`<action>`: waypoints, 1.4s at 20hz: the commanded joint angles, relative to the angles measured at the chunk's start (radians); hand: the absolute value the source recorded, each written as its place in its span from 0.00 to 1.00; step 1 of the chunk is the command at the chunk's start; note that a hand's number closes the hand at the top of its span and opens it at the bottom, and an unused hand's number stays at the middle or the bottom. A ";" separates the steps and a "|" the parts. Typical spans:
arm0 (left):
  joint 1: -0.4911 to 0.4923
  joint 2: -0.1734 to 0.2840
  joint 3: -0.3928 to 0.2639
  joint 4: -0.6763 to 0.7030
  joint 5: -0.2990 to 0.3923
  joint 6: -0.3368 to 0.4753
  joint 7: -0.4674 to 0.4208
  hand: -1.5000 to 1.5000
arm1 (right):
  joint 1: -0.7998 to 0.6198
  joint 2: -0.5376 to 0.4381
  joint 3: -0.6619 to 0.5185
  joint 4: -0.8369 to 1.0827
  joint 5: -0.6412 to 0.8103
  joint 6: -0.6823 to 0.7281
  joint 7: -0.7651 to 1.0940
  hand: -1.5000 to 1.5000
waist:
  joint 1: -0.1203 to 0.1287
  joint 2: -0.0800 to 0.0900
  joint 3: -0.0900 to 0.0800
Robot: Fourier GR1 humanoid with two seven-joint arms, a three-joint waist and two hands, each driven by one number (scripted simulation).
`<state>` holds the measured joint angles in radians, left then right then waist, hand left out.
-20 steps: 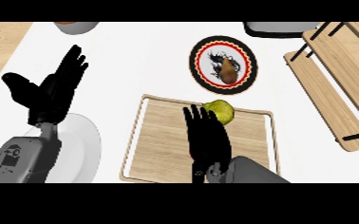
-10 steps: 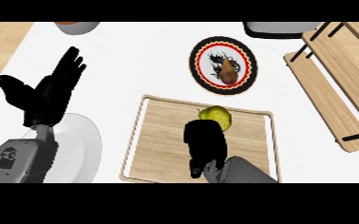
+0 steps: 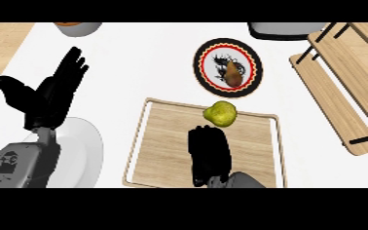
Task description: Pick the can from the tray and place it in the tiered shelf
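The white tabletop (image 3: 144,68) carries everything. At its right edge stands the tiered shelf (image 3: 338,85), made of light wood boards with black posts; I see nothing on the boards that show.

Near the front edge, about in the middle, lies the wooden tray (image 3: 161,151). In it there are two things, a yellow-green object (image 3: 221,113) at the tray's far side and the can, hidden under the right hand. The yellow-green object looks rounded, more like a fruit than a can. The right hand (image 3: 208,151) is over the tray, just on the near side of this object. Its fingers are bent downward around the can; the fingertips are close to the yellow-green object, and I cannot tell if they touch it.

A plain white plate (image 3: 82,151) lies at the front left corner, partly under the left forearm. I can see nothing in it. The left hand (image 3: 50,95) rests above it, open, with straight fingers pointing to the far edge.

Behind the tray lies a round patterned plate (image 3: 227,68) with a red and black rim. A small brown thing (image 3: 234,73) lies in its middle.

At the far edge a grey bowl (image 3: 78,27) and a dark pot (image 3: 284,29) are partly cut off.
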<state>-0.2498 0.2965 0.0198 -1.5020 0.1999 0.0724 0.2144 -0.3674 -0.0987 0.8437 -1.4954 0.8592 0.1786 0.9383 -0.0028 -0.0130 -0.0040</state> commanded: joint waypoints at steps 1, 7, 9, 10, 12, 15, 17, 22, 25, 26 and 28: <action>0.015 -0.014 0.000 -0.024 -0.017 0.007 0.000 0.50 | 0.122 0.044 0.075 0.071 0.066 -0.119 -0.046 1.00 | 0.004 0.013 0.004; -0.048 -0.017 0.019 0.048 -0.020 -0.010 0.012 0.50 | 0.166 0.016 0.014 -0.167 0.105 -0.140 -0.047 1.00 | -0.004 0.012 0.004; -0.033 0.003 0.026 0.027 -0.019 -0.010 0.011 0.50 | 0.154 0.095 0.027 -0.248 0.123 -0.234 0.006 1.00 | -0.006 0.010 0.004; 0.000 -0.017 0.018 0.023 -0.005 -0.027 -0.020 0.50 | 0.186 0.084 0.025 -0.271 0.140 -0.310 -0.040 1.00 | -0.008 0.009 0.004; 0.022 0.001 0.027 0.028 -0.013 -0.039 -0.041 0.50 | 0.166 0.096 0.011 -0.380 0.168 -0.318 0.014 1.00 | -0.008 0.008 0.004; 0.024 -0.026 0.011 0.003 -0.019 -0.009 -0.007 0.50 | 0.128 0.078 -0.063 -0.513 0.236 -0.314 0.022 1.00 | -0.011 0.007 0.004; 0.033 -0.019 0.024 -0.008 -0.014 -0.012 -0.006 0.50 | 0.097 0.097 -0.065 -0.614 0.288 -0.252 0.113 1.00 | -0.009 0.005 0.003; 0.017 -0.031 0.017 0.012 -0.031 -0.022 -0.029 0.50 | 0.024 0.087 -0.245 -0.800 0.239 -0.031 0.156 1.00 | -0.004 0.011 0.003; 0.030 -0.039 -0.002 0.004 -0.063 -0.010 -0.028 0.50 | 0.002 0.085 -0.291 -0.832 0.292 0.020 0.201 1.00 | -0.005 0.011 0.003; -0.024 -0.019 0.046 0.058 -0.021 -0.026 -0.014 0.50 | -0.029 0.071 -0.341 -0.850 0.275 0.082 0.212 1.00 | -0.011 0.012 0.003; 0.018 -0.016 0.040 0.016 -0.008 -0.048 -0.009 0.50 | 0.000 0.006 -0.448 -0.932 0.215 0.132 0.174 1.00 | -0.009 0.011 0.003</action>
<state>-0.2324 0.2792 0.0485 -1.5038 0.1789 0.0437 0.2146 -0.3513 -0.0406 0.5325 -2.3158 1.1177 0.1521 1.0444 -0.0082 -0.0033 -0.0008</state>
